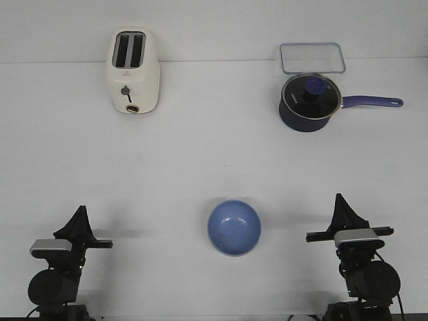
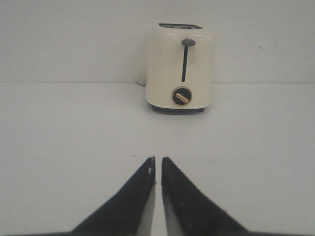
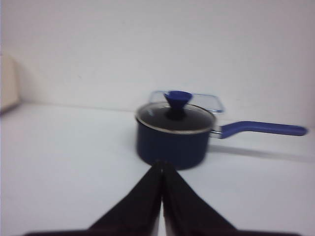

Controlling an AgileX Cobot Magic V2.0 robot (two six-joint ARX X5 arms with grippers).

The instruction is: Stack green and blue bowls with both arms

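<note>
both grippers sit low in the frame, the left gripper (image 1: 81, 212) and right gripper (image 1: 341, 200) with fingers pressed narrow, holding nothing. the blue bowl (image 1: 233, 227) lies between them, bottom centre; no green bowl shows apart from it. far back stand the toaster (image 1: 134, 71) and saucepan (image 1: 310, 101). best to check the stack is seated before any reach.

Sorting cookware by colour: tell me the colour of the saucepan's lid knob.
Blue, like the handle; the saucepan's lid knob shows best in the right wrist view.
</note>
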